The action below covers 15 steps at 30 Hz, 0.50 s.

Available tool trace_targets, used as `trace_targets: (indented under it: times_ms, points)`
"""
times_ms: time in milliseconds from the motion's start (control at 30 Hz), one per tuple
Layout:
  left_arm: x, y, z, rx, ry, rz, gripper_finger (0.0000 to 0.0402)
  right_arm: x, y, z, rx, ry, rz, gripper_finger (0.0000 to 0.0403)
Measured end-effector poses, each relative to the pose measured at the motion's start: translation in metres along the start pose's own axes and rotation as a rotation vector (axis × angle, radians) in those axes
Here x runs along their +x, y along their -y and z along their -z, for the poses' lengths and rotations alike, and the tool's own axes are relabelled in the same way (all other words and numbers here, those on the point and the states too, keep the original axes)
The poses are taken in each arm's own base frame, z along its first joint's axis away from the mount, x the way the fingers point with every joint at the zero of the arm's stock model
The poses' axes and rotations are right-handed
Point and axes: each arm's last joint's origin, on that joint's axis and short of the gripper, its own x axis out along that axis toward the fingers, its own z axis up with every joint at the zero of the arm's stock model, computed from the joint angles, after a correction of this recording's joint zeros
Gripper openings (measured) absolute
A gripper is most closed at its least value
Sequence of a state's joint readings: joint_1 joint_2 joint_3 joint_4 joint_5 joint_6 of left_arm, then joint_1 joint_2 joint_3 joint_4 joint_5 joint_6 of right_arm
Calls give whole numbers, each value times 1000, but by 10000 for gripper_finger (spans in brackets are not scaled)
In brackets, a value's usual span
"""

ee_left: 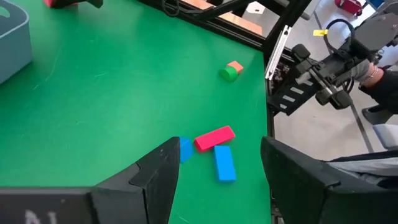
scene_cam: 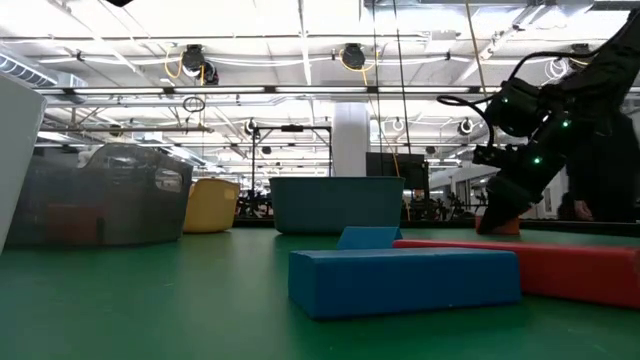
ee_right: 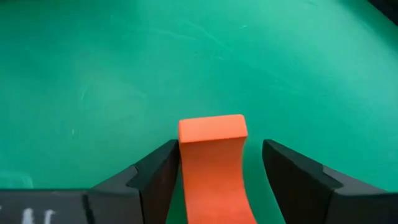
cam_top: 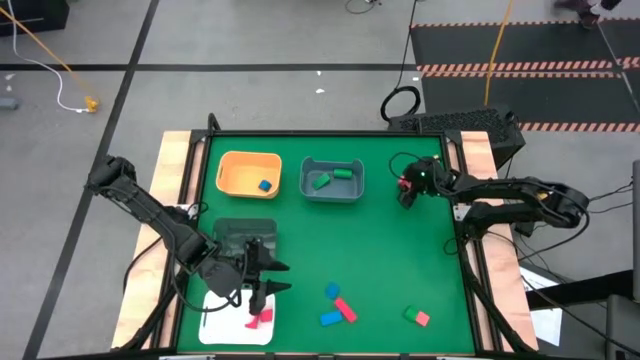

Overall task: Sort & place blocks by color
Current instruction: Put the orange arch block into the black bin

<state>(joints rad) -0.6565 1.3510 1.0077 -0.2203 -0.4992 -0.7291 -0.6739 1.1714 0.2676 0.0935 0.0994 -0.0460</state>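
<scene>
Right fingers (ee_right: pixel 214 171) spread, orange block (ee_right: pixel 213 162) between them, touching one finger.

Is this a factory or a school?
Probably a big lab or workshop: pipes and strip lights run overhead, striped floor mats lie past the green table, and cables trail about.
</scene>
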Motion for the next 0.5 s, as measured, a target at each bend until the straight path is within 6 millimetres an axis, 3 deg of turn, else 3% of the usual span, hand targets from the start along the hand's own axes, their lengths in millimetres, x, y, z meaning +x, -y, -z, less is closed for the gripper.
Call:
trace_targets:
  times_ms: [167,367,500]
  points:
    - [0,0,0,-6,0,-1,223,2,0,2,94,6,-1,201]
    - [0,0,0,-7,0,-1,223,2,-1,2,141,1,-31,114]
    - [0,0,0,-13,1,-1,223,2,-2,1,187,14,-68,114]
